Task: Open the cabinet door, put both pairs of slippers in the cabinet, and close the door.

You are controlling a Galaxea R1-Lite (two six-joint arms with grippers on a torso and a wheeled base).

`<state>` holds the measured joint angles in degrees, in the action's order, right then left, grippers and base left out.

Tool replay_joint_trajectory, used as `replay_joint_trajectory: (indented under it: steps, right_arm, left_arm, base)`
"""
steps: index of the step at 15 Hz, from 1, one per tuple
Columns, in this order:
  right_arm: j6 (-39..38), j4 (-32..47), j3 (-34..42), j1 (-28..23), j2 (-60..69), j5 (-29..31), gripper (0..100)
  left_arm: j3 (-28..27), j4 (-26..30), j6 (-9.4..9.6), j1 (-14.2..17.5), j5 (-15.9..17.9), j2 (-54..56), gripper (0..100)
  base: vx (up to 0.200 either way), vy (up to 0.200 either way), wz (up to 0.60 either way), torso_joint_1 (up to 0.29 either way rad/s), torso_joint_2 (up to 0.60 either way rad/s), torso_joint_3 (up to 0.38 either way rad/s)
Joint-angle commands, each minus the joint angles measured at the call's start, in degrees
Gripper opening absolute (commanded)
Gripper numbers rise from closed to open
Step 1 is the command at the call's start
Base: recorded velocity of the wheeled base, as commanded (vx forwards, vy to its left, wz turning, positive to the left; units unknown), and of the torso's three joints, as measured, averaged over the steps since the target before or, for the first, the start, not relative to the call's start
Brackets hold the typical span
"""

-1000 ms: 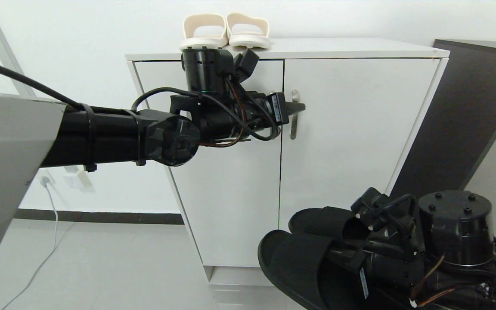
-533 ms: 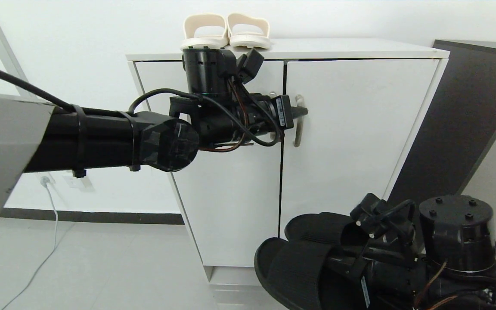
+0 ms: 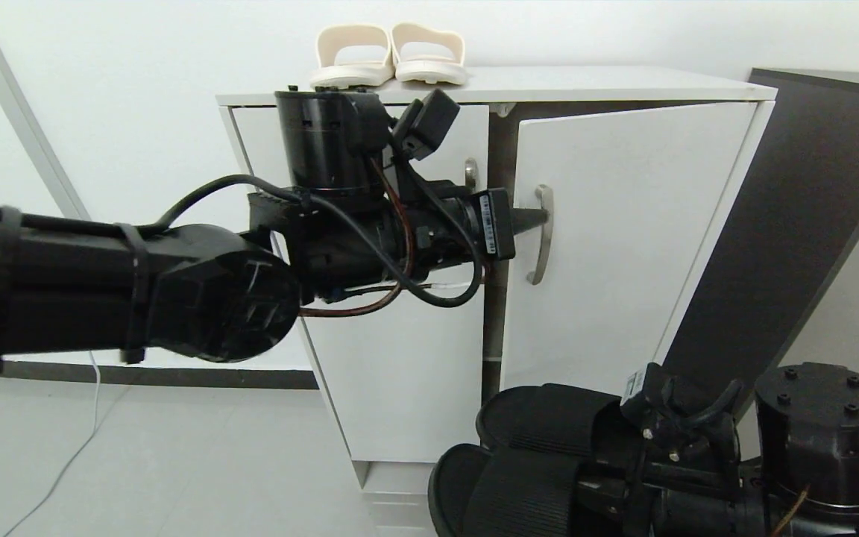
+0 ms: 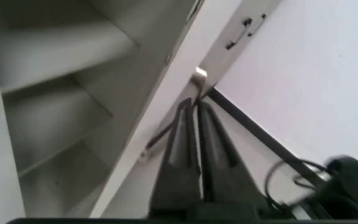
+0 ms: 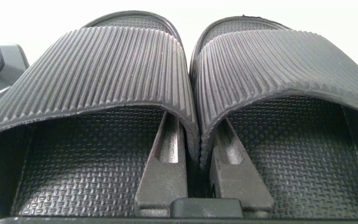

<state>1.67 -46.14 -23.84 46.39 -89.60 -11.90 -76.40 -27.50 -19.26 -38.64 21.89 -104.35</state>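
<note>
White right door ajar, handle pinched by left hand | black slippers clamped by their inner walls in right hand, low beneath left hand | cream slippers above it atop cabinet | step: opening door | next, judged: swing it wide enough for the slippers to pass.

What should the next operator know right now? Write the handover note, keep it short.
Left gripper: shut on the handle of the right door, which stands partly open.
Right gripper: shut on the black slippers, held as a pair low in front of the cabinet.
Cream slippers: on the cabinet's top.
Done: door partly open, black pair in hand.
Left: swing door wide, place both pairs inside, close door.
</note>
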Motion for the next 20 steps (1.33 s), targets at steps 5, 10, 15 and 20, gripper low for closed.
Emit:
replay_joint_trajectory:
  steps: [5, 10, 15, 20]
  right_arm:
    - [0.88, 0.00, 0.73, 1.16, 0.22, -0.06, 0]
    - [0.88, 0.09, 1.52, 3.45, 0.39, 0.12, 0]
    - [0.88, 0.09, 1.34, 3.54, -0.05, 0.30, 0]
    - [0.88, 0.09, 1.43, 4.24, -0.84, 0.38, 0]
  left_arm:
    - [8.02, -3.17, -0.16, 1.47, -0.01, 8.20, 0]
    - [2.13, -6.34, -4.47, 3.58, -0.36, 1.17, 0]
    - [-3.14, -6.34, -5.79, 3.66, -0.27, -4.19, 0]
    - [-4.37, -6.42, -5.52, 3.58, -0.45, -6.04, 0]
  base:
    - [0.000, 0.000, 0.00, 0.000, 0.00, 0.000]
    - [0.000, 0.000, 0.00, 0.000, 0.00, 0.000]
    - [0.000, 0.000, 0.00, 0.000, 0.00, 0.000]
    - [0.000, 0.000, 0.00, 0.000, 0.00, 0.000]
